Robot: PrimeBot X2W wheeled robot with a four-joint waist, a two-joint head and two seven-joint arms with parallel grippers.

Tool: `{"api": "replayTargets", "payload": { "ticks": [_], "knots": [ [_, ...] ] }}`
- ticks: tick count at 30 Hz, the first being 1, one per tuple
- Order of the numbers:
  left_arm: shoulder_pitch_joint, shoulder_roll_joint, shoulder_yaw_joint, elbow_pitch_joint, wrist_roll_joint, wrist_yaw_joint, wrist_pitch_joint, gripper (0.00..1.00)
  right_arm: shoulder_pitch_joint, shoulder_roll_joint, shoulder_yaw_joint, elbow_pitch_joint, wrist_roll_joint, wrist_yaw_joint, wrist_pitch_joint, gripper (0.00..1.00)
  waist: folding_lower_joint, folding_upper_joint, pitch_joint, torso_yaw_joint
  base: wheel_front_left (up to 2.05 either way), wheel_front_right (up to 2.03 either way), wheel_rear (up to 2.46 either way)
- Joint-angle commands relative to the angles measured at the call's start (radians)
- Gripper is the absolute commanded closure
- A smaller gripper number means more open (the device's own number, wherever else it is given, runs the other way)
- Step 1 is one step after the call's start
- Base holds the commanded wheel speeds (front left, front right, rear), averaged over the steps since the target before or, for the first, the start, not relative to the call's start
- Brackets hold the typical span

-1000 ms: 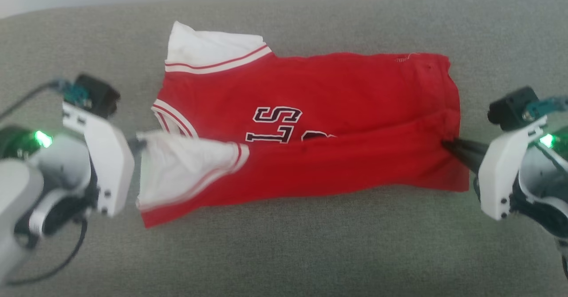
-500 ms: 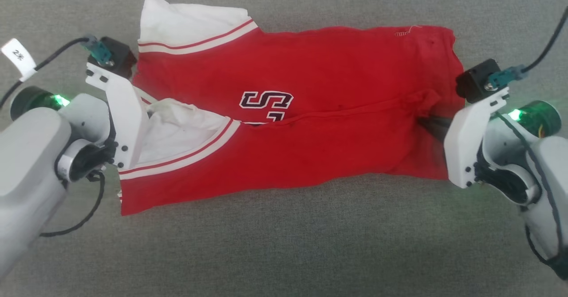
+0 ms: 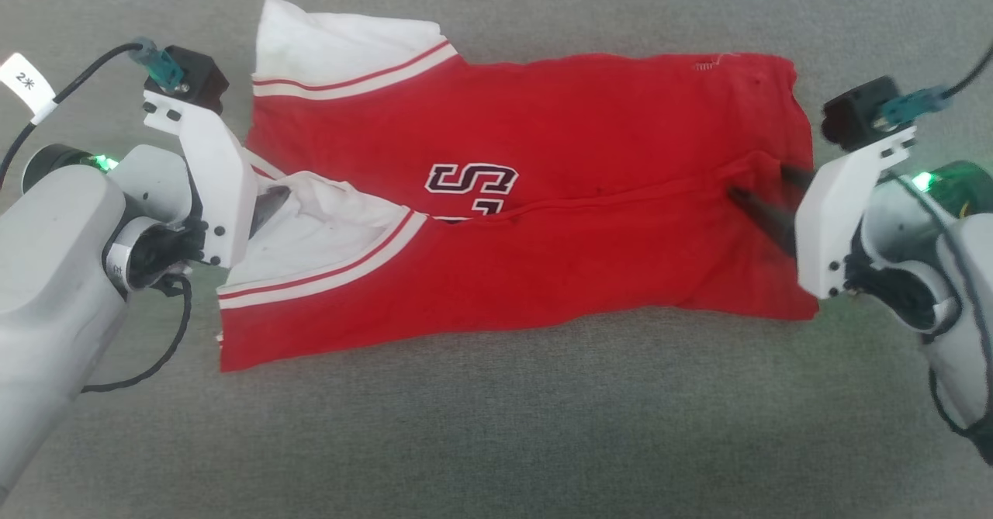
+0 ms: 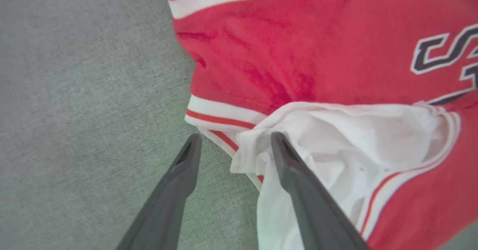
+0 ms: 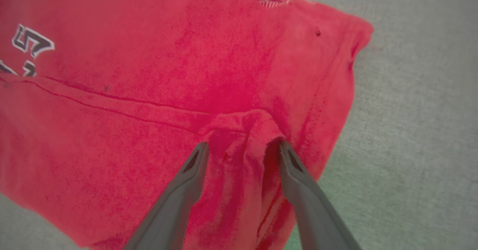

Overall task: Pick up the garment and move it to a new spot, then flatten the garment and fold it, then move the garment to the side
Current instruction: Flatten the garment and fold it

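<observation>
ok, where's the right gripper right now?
Head view, right side: the right gripper sits open over the right end of the garment, its fingers straddling a raised pucker at the fold line.

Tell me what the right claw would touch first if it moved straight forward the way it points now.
Probably the garment: the open right claw points at a raised fold of its red cloth, just ahead of it. Depth is unclear; the claw may already touch it.

garment lettering partly hidden under its fold, cut by wrist-view edges
</observation>
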State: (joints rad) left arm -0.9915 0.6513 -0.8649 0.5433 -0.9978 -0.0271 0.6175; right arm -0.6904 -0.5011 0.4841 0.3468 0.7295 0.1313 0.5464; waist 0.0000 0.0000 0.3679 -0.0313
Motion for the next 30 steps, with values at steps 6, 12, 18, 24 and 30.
{"api": "replayTargets", "payload": {
  "ticks": [6, 12, 18, 24, 30],
  "knots": [
    [0.021, 0.032, 0.006, -0.105, -0.005, 0.037, 0.009, 0.00, 0.056, -0.015, -0.104, -0.062, -0.048, -0.001, -0.081, 0.00, 0.0000, 0.0000, -0.039, 0.037, 0.00, 0.00, 0.00],
    [0.084, 0.085, 0.007, -0.254, -0.022, 0.103, 0.037, 0.00, 0.126, 0.010, -0.238, -0.146, -0.150, -0.001, -0.179, 0.00, 0.0000, 0.0000, -0.059, 0.064, 0.00, 0.00, 0.00],
    [0.174, 0.142, 0.009, -0.413, -0.044, 0.200, 0.069, 0.00, 0.190, 0.081, -0.406, -0.237, -0.281, -0.001, -0.311, 0.00, 0.0000, 0.0000, -0.067, 0.075, 0.00, 0.00, 0.00],
    [0.264, 0.192, 0.015, -0.525, -0.080, 0.293, 0.091, 0.00, 0.253, 0.178, -0.543, -0.333, -0.400, -0.001, -0.384, 0.00, 0.0000, 0.0000, -0.066, 0.061, 0.00, 0.00, 0.00],
    [0.338, 0.212, 0.037, -0.533, -0.124, 0.364, 0.079, 0.00, 0.316, 0.275, -0.603, -0.426, -0.472, -0.001, -0.379, 0.00, 0.0000, 0.0000, -0.056, 0.024, 0.00, 0.00, 0.00]
  ]
}}
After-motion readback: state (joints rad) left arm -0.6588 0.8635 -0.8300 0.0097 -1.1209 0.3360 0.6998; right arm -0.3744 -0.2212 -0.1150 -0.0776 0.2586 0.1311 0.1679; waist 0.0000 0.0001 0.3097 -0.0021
